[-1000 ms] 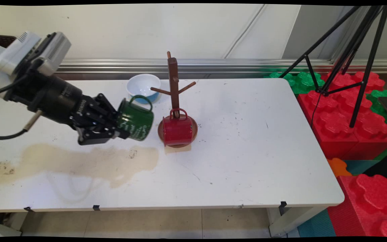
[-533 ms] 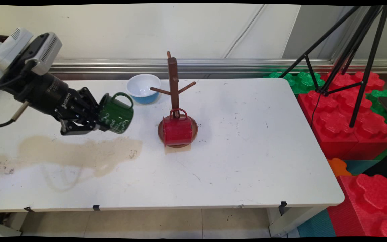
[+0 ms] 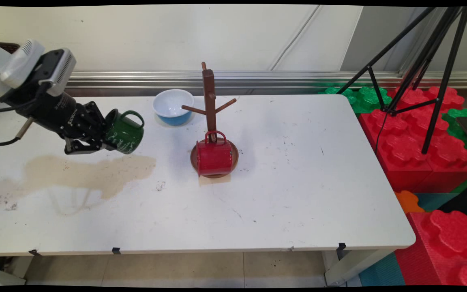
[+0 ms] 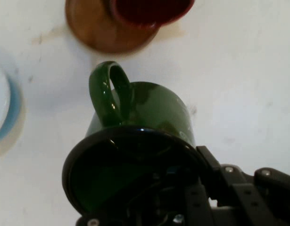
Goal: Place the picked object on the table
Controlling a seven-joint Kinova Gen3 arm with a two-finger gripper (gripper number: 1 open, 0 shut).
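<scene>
My gripper (image 3: 104, 140) is shut on the rim of a green enamel mug (image 3: 124, 132) with white lettering, holding it tilted on its side above the left part of the table. In the hand view the green mug (image 4: 135, 122) fills the middle, handle up, its dark mouth toward the camera. To the right stands a brown wooden mug tree (image 3: 209, 101) on a round base. A red mug (image 3: 214, 156) hangs low on it by its handle, resting over the base. The red mug (image 4: 152, 10) and the base (image 4: 100, 33) show at the hand view's top edge.
A white and blue bowl (image 3: 173, 106) sits behind the mug tree's left side. My arm's beige shadow (image 3: 83, 174) spreads over the table's left part. Red and green foam blocks (image 3: 420, 138) and a black tripod (image 3: 428, 61) stand off the table's right end.
The gripper has carried the green mug leftward and a little toward the back, away from the mug tree. The red mug and bowl have not moved.
</scene>
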